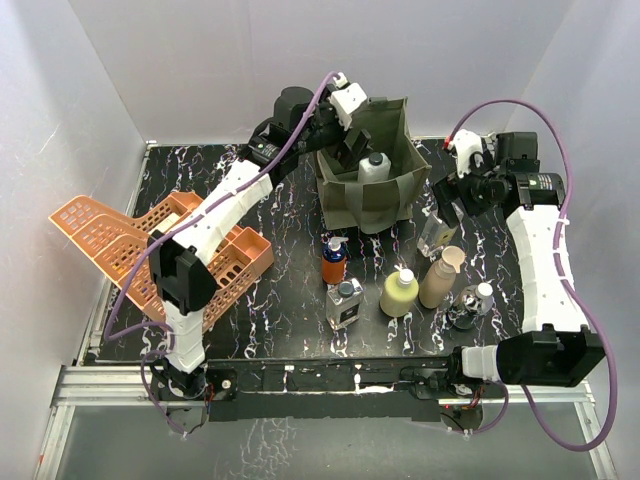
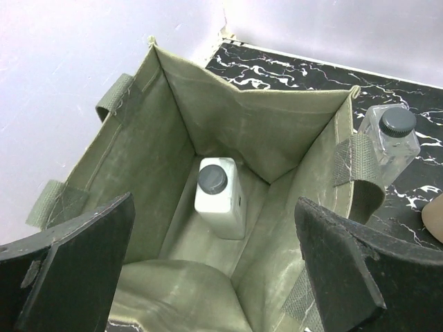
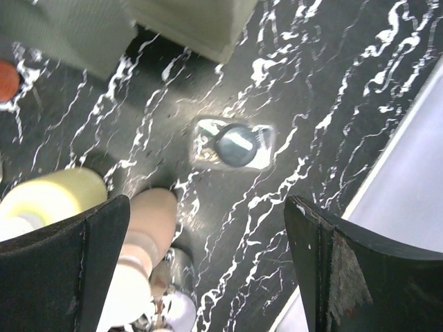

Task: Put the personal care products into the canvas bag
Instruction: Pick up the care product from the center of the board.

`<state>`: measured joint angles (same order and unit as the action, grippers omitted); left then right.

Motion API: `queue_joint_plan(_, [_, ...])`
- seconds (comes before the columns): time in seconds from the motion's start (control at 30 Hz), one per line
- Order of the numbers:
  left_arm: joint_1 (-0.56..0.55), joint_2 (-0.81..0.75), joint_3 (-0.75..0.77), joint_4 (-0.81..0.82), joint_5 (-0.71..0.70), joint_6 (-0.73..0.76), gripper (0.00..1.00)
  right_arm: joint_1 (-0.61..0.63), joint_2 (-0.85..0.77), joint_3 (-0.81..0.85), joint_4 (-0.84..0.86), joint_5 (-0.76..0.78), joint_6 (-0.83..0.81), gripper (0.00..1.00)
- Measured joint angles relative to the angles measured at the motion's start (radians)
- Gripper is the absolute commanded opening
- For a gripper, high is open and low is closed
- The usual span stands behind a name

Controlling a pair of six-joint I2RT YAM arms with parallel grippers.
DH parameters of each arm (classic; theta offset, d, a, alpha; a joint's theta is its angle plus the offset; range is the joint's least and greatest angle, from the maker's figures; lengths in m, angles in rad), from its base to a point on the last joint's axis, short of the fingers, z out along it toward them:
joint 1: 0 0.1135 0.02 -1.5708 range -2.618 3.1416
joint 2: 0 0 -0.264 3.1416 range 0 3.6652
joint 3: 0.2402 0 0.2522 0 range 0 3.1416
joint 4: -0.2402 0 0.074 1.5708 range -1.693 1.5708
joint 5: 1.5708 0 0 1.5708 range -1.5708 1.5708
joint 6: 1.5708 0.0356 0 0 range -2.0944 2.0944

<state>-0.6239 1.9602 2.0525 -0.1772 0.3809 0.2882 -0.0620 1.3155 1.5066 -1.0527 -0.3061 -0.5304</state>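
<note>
At the left of the top view, the orange plastic lattice baskets (image 1: 150, 250) are well apart from the work and no trouble is expected there. At upper centre, the left gripper (image 2: 221, 277) is held open and empty over the mouth of the olive-green boxy canvas bag (image 1: 345, 195). On the bag's floor, the white rectangular bottle with a grey cap (image 2: 220, 197) is seen standing. The fabric is soft and creased, with limp strap handles, so a finger could be caught on a wall or strap and the bag dragged or tipped. In the middle of the frame five products are left on the glossy black marbled table (image 1: 280, 330): the orange bottle with a blue top (image 1: 334, 262), the square clear bottle (image 1: 345, 303), the rounded yellow-green pump bottle (image 1: 399, 292), the smooth tan bottle (image 1: 441, 278) and the clear round bottle (image 1: 470, 305). At right, the right gripper (image 3: 206, 207) is spread wide and empty above the clear square bottle with a black cap (image 3: 234, 144), beside the bag. Its hard, slick faces could be lost from a shallow grip. The tan bottle near it could be knocked over by a descending finger.
</note>
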Motion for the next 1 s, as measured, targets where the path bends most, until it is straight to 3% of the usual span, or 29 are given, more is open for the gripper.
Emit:
queue_joint_plan(0.3, [0.0, -0.029, -0.023, -0.004, -0.033, 0.013, 0.97, 0.002, -0.117, -0.059, -0.227, -0.081, -0.182, 0.97])
queue_joint_plan(0.53, [0.0, -0.031, -0.044, -0.003, -0.026, 0.008, 0.97, 0.016, -0.168, -0.166, -0.283, -0.06, -0.225, 0.91])
queue_joint_plan(1.0, [-0.004, -0.031, -0.058, -0.009, -0.026, 0.026, 0.97, 0.024, -0.108, -0.235, -0.259, -0.035, -0.182, 0.67])
